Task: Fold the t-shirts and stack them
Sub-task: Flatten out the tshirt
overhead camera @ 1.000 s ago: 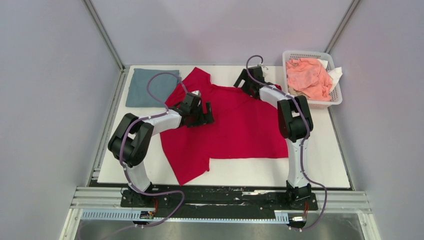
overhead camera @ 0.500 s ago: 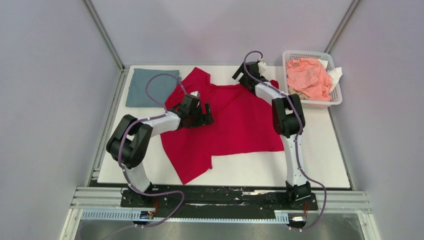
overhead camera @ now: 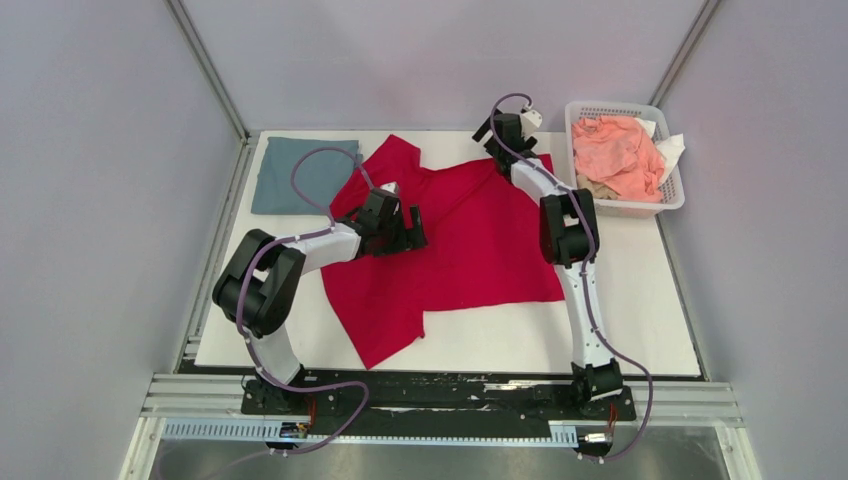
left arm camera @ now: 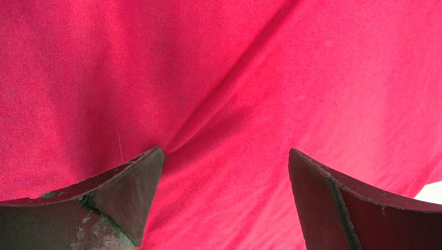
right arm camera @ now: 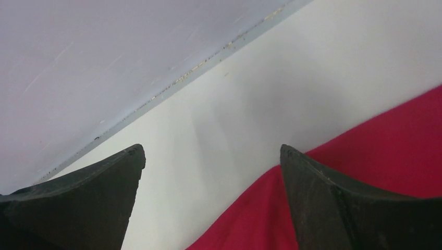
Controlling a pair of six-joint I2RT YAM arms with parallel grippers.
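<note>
1. From the top camera, shows the crimson t-shirt (overhead camera: 480, 245) spread rumpled over the middle of the worktop (overhead camera: 640, 320), with one flap reaching toward the near edge and a sleeve pointing to the far left.
2. Shows, from above only, the grey-blue t-shirt (overhead camera: 300, 175) folded into a neat rectangle at the far left corner, right beside that red sleeve; cannot tell whether touching.
3. Also from above only, takes in a white mesh basket (overhead camera: 675, 200) at the far right, filled with pink cloth (overhead camera: 615, 155).
4. Places the left pincer (overhead camera: 405, 228) low over the left-middle of the crimson t-shirt, and the right pincer (overhead camera: 505, 130) at that shirt's far edge, close to the back wall (overhead camera: 440, 60).
5. Leaves the gap of either pincer hard to read from that height.
6. From the left wrist, makes it plain: fingers (left arm camera: 104, 203) spread wide, with nothing clamped between them. Fills the frame with red cloth, creased diagonally upward from the left fingertip, plus a sliver of white worktop at the lower right.
7. From the right wrist, shows fingers (right arm camera: 354, 208) likewise wide apart and gripping nothing. Frames bare white worktop between them, the crimson edge slanting past the right finger, and the seam of worktop and wall beyond.
</note>
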